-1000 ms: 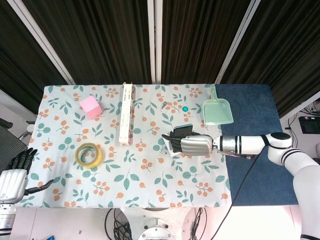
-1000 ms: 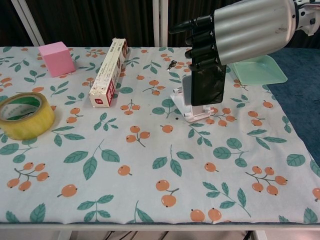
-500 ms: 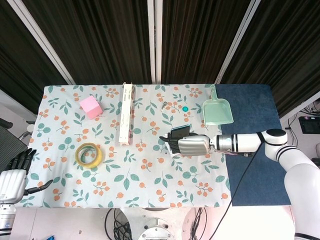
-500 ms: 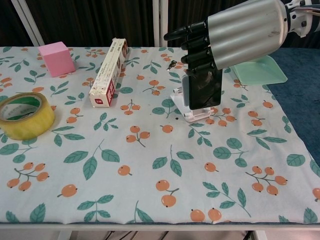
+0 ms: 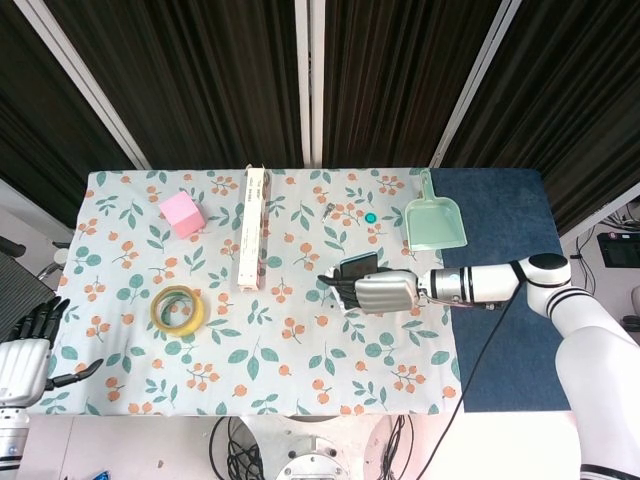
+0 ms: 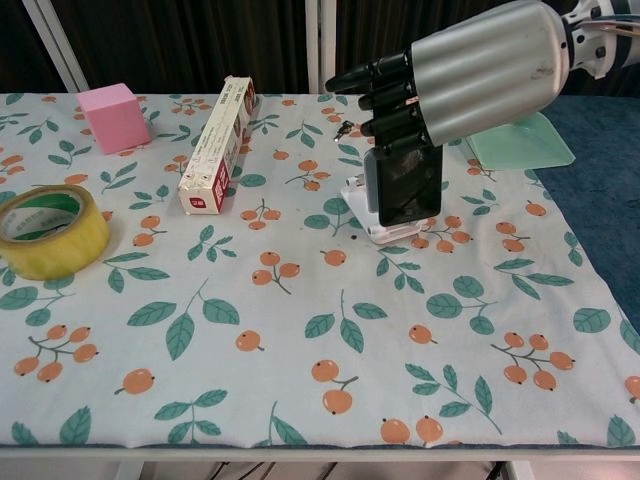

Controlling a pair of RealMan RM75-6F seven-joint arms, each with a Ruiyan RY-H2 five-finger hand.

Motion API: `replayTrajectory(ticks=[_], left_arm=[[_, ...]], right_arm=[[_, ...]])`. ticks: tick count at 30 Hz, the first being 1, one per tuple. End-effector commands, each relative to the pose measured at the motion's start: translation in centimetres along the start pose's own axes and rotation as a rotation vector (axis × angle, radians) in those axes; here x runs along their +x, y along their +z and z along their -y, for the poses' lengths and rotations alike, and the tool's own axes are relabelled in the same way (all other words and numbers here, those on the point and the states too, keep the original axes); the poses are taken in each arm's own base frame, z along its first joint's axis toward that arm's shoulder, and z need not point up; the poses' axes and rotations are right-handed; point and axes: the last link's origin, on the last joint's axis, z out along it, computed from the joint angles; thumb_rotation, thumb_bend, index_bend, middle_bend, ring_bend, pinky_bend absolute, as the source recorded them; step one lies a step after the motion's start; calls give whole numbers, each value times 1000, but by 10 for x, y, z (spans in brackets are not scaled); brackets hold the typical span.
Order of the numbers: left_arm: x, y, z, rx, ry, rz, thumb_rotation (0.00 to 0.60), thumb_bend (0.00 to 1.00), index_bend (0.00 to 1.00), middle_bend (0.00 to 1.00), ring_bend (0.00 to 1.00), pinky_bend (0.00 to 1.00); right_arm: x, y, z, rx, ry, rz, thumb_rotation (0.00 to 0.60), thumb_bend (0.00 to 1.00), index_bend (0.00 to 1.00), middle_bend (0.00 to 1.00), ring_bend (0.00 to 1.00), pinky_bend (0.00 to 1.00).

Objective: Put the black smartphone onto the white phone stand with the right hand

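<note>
The black smartphone [image 6: 402,190] stands upright with its lower edge on the white phone stand [image 6: 362,212], near the middle right of the floral tablecloth. My right hand [image 6: 470,75] reaches in from the right and holds the phone's top, which its fingers [image 6: 385,100] hide as they stretch leftward over it. In the head view the smartphone [image 5: 360,265] shows just above the right hand [image 5: 382,292], and the stand is mostly covered. My left hand [image 5: 25,352] hangs off the table's lower left corner, fingers apart and holding nothing.
A long narrow box [image 6: 218,142] lies left of the stand. A yellow tape roll [image 6: 45,230] and a pink cube [image 6: 113,115] sit further left. A green dustpan [image 6: 520,140] lies behind the hand; a small dark object [image 6: 344,128] is behind the stand. Blue cloth [image 5: 500,330] covers the right side.
The right hand has shifted slightly left, with the phone still at the stand. Its fingers have opened slightly over the phone's top. The left hand stayed put.
</note>
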Motion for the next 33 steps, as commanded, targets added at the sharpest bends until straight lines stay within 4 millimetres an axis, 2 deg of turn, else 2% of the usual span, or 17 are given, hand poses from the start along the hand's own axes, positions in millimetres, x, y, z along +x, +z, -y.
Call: replayTrajectory(ticks=[1, 9, 16, 33], left_arm=[[-1, 0, 0, 0, 0, 3, 249, 82, 24, 44, 67, 157], [-2, 2, -1, -2, 2, 5, 252, 82, 24, 44, 66, 157], [-1, 2, 0, 1, 9, 5, 253, 82, 24, 44, 67, 157], [-2, 3, 1, 6, 9, 12, 257, 82, 23, 44, 67, 157]], right_arm=[[-1, 2, -1, -2, 1, -6, 600, 378, 560, 261, 220, 0], [-4, 6, 0, 2, 0, -6, 600, 380, 518, 210, 137, 0], [-5, 12, -2, -15, 6, -14, 600, 386, 515, 202, 132, 0], [-9, 10, 4, 2, 19, -10, 600, 388, 521, 200, 128, 0]])
